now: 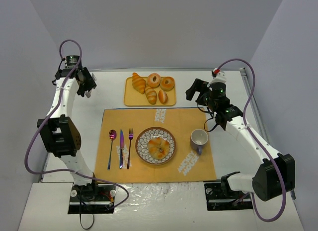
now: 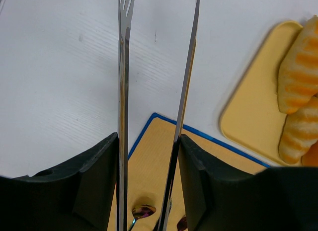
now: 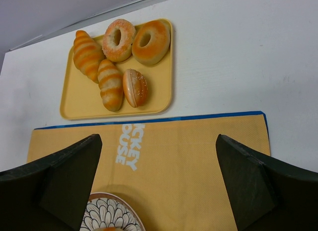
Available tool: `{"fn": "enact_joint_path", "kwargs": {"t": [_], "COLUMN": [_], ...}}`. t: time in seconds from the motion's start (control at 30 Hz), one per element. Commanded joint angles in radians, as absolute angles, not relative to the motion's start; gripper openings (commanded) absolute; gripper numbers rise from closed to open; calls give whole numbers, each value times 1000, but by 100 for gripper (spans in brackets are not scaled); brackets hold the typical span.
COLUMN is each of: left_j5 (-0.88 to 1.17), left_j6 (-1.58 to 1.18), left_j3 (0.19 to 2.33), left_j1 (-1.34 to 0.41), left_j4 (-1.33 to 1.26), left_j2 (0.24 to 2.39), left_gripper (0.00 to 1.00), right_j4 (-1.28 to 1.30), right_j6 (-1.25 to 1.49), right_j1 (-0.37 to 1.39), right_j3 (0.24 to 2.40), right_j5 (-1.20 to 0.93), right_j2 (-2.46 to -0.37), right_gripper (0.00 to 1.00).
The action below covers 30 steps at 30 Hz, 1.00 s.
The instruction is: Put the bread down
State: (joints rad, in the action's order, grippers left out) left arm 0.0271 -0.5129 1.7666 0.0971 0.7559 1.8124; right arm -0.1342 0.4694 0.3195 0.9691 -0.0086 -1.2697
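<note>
Now round bread [image 1: 158, 147] flat on plate [image 1: 172, 152]; left end effector [image 2: 149, 141] clamps tongs [image 2: 122, 92], right end effector [image 3: 158, 141] released

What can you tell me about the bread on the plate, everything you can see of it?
The bread is a round, knobbly bun, golden brown with pale patches and a small dimple near its middle. It looks whole. It lies flat in the middle of the patterned plate, which stands on the orange mat between the fork and the cup. Only the plate touches it.
</note>
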Motion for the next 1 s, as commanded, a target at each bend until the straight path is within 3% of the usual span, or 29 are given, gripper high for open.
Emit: {"fn": "enact_joint_path", "kwargs": {"t": [0.0,0.67,0.97], "left_j5": [-15,-49,-44], "left_j6": [-517,-499,-482], "left_j3": [1855,1970,2000], "left_j1": [124,162,175], "left_j4": [713,745,788], "left_j2": [1825,2098,2192], "left_gripper": [44,44,49], "right_j4": [-177,-159,-159], "right_j6": [456,457,463], "right_j1": [307,307,308], "right_j3": [1023,1018,1006], "right_j5": [-11,-8,-7], "right_j2": [-1261,-1259,-1256], "right_gripper": [96,96,96]}}
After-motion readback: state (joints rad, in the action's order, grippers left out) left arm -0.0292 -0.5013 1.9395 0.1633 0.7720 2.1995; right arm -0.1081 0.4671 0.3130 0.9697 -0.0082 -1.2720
